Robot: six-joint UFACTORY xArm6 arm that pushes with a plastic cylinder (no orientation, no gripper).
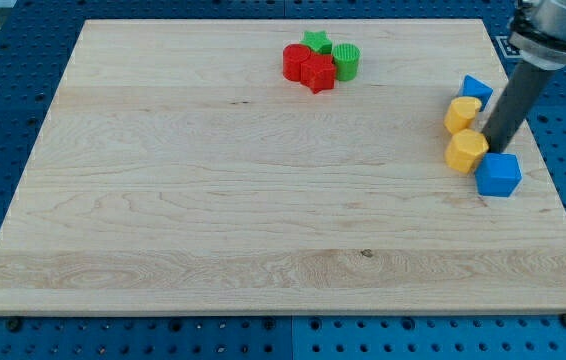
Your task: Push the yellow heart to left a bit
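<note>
The yellow heart lies near the board's right edge. Just below it sits a yellow hexagon. A blue block lies just above the heart, and a blue cube sits at the lower right of the hexagon. My dark rod comes down from the view's top right. My tip rests between these blocks, right of the hexagon, below and to the right of the heart, just above the blue cube. I cannot tell whether it touches the heart.
A cluster stands at the board's top middle: a red cylinder, a red star, a green star and a green cylinder. The wooden board lies on a blue perforated table.
</note>
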